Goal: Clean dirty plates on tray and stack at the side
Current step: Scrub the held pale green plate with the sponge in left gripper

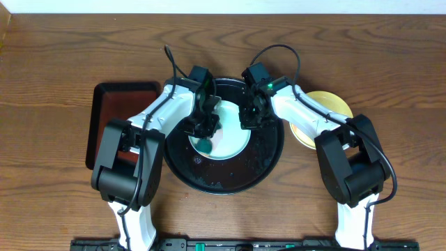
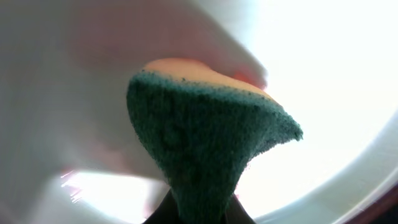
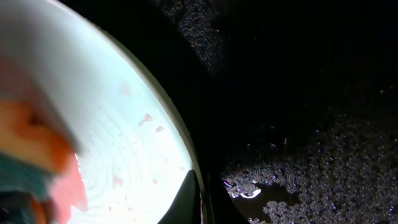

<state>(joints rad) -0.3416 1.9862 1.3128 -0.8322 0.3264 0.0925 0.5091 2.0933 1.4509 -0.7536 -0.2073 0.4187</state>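
Plate, mint (image 1: 230, 143), small and round, lying flat inside the tray (image 1: 268, 157), which is large, round, glossy black and raised at the rim, and sits at the middle of the table (image 1: 56, 70), slightly toward the near edge. Plate sits left of the tray's centre; its surface is wet, with faint red-orange smears visible in the right wrist view (image 3: 137, 143). Left gripper (image 1: 205, 129) stands over the plate's left half, jaws clamped tight on a sponge (image 1: 205, 144), green scouring face with a yellow-orange backing; in the left wrist view the sponge (image 2: 205, 143) is pinched at its lower end and its far edge presses against the plate's pale face (image 2: 323, 62). Right gripper (image 1: 249, 118) is at the plate's right rim, jaws narrowed onto that rim; one dark fingertip (image 3: 186, 196) lies on the inner side of the rim, while the outer one is lost against the black tray floor (image 3: 298, 93), which is beaded with water droplets. Second plate, pale yellow (image 1: 331, 104), rests on the table just beside the tray's right side, toward the right edge, partly covered by the right arm. Rectangular tray (image 1: 104, 111), dark with a reddish-brown floor, lies toward the left edge, partly under the left arm.
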